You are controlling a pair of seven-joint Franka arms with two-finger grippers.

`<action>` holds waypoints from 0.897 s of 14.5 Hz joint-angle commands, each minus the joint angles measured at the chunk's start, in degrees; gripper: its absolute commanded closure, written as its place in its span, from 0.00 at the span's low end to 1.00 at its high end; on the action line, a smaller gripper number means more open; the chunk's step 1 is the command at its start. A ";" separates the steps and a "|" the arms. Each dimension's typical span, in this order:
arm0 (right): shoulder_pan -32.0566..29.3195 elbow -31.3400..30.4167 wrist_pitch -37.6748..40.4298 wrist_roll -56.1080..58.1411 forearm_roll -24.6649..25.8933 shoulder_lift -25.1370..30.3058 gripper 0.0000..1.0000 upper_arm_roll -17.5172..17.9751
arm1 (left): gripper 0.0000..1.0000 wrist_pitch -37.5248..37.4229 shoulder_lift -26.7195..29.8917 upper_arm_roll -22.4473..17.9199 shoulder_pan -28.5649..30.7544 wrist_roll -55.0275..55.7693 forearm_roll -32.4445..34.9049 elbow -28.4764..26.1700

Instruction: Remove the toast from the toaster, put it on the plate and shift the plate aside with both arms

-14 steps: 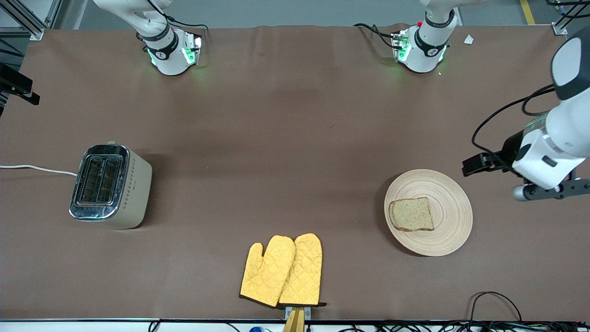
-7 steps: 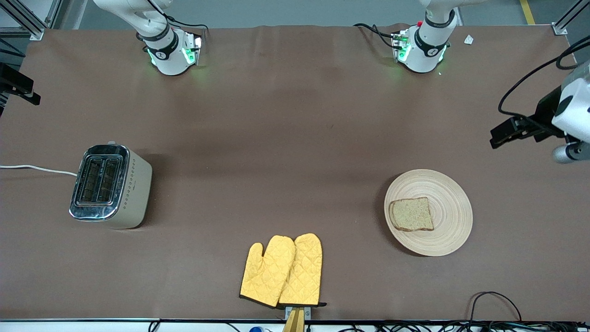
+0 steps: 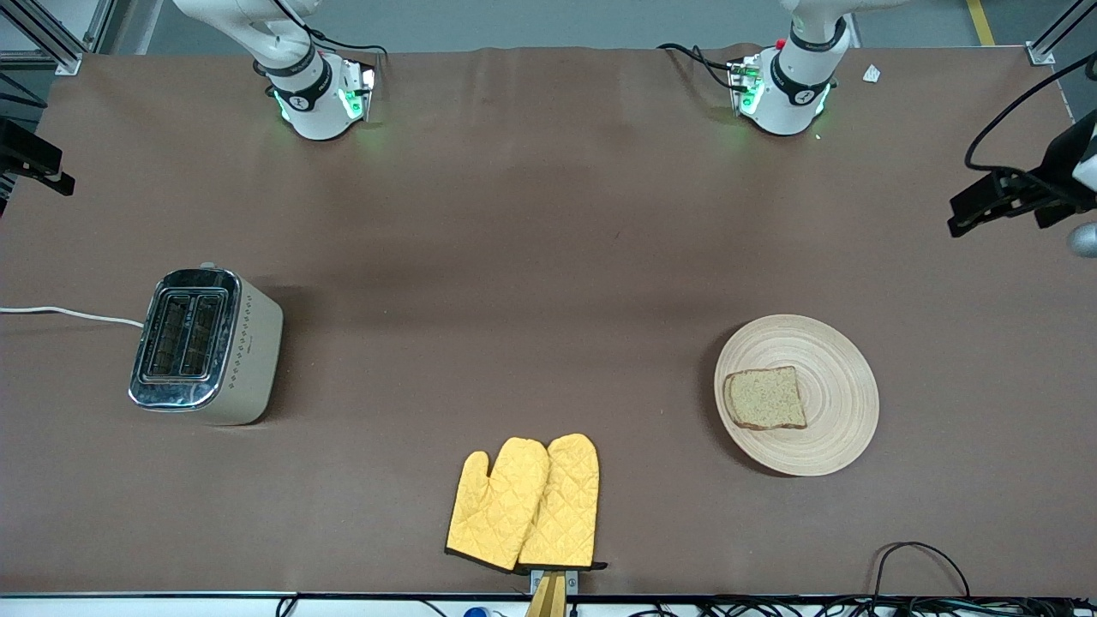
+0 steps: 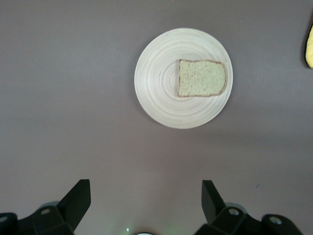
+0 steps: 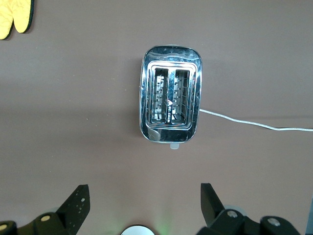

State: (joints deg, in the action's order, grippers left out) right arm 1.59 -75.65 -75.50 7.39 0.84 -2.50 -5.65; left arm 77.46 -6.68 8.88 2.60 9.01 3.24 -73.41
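The toast (image 3: 765, 398) lies flat on the round beige plate (image 3: 838, 360), on the side toward the right arm's end. The plate stands toward the left arm's end of the table. In the left wrist view the plate (image 4: 156, 83) and toast (image 4: 201, 78) show from high above. My left gripper (image 4: 145, 185) is open and empty, high up and well apart from the plate. Only part of its hand (image 3: 1050, 184) shows at the front view's edge. My right gripper (image 5: 144, 188) is open and empty, high over the toaster (image 5: 171, 100). It is partly out of the front view.
The silver and cream toaster (image 3: 206, 345) stands toward the right arm's end, both slots empty, its white cord (image 3: 68, 314) running off the table. Two yellow quilted mitts (image 3: 524, 503) lie by the table edge nearest the front camera. Black cables (image 3: 917, 557) lie at that edge.
The left arm's hand has drawn away from beside the plate, toward the bases and the left arm's end, mostly out of the front view. Plate, toast, toaster and mitts have not moved.
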 commanded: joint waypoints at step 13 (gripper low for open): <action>0.25 -0.37 -0.26 0.43 0.92 0.30 0.00 0.03 | 0.00 3.93 8.18 -3.34 -3.12 -3.65 -1.13 -11.24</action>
State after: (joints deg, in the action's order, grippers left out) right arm 1.60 -75.68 -75.52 7.39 0.85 -2.54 -5.66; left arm 81.07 2.58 5.85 0.13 6.69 2.02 -86.31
